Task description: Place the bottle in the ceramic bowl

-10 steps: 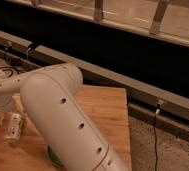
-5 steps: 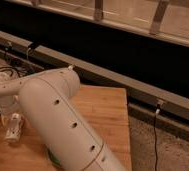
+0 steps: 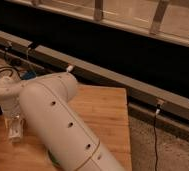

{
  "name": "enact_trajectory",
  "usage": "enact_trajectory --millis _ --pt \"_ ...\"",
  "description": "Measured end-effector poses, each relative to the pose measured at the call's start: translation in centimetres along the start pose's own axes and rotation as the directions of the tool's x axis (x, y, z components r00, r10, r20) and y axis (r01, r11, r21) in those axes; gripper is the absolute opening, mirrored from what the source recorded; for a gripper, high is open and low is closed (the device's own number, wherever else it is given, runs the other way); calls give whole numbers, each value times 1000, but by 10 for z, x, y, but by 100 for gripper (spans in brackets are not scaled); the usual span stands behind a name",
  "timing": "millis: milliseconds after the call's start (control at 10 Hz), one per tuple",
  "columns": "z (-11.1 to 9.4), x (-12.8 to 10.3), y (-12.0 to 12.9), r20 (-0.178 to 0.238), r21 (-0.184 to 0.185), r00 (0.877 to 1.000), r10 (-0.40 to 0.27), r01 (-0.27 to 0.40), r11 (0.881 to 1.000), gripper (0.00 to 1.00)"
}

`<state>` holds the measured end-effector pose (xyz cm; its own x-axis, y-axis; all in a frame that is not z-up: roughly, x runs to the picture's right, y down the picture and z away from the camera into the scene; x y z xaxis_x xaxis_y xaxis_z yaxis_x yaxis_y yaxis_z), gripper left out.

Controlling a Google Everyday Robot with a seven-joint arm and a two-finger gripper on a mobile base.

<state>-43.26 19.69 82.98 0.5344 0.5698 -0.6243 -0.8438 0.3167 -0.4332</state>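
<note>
The white arm takes up the lower left of the view. Over the last 1 second its wrist end has sunk toward the wooden table, sliding slightly toward 4 o'clock.

Only a green sliver of the ceramic bowl shows under the arm, at about 7 o'clock in the view.

The gripper now hangs at the table's 9 o'clock side, right down over the bottle. It is not fully closed, but I cannot tell whether it is already gripping.

The bottle lies on the wood where it lay 1 second ago, now partly hidden by the gripper.

So the reach looks nearly finished and the grasp is the step in hand. The carry toward 4 o'clock, to the bowl, is not yet done.
</note>
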Motion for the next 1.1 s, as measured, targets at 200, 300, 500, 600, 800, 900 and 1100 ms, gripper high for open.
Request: enact_trajectory --millis 200,300,500,600,800,900,1100 --pt "-7 3 2 27 -4 999 -35 35 999 40" --pt "-13 5 3 46 -10 998 -52 52 999 28" --pt "-18 8 4 64 -20 996 -69 70 997 10" --pt "-20 9 6 78 -44 994 -78 81 996 2" --pt "-38 8 -5 132 -79 989 -66 77 994 0" --pt "-57 8 -14 175 -95 983 -57 74 993 0" --pt "-103 12 -32 251 -108 968 -32 61 992 0"
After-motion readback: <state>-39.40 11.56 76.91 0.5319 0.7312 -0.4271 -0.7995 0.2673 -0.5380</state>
